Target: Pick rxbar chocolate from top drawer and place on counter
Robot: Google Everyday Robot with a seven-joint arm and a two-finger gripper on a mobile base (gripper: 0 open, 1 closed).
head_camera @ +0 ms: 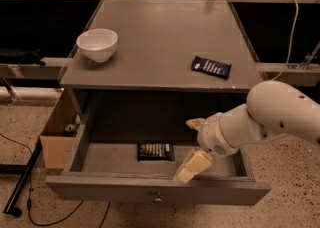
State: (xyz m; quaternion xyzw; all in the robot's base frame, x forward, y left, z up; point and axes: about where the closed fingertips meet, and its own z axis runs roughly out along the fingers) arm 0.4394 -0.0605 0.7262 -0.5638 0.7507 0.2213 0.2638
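Observation:
The rxbar chocolate (156,151), a flat dark bar with pale lettering, lies on the floor of the open top drawer (160,190), near its middle. My gripper (191,147) is open and empty, over the drawer just right of the bar, one pale finger (192,167) near the drawer front and the other (195,123) further back. The white arm comes in from the right. The counter (160,42) is above, grey-brown and flat.
A white bowl (97,44) stands at the counter's left front. A dark blue wrapped bar (211,67) lies at the counter's right front. A cardboard box (57,137) sits on the floor left of the cabinet, with cables beside it.

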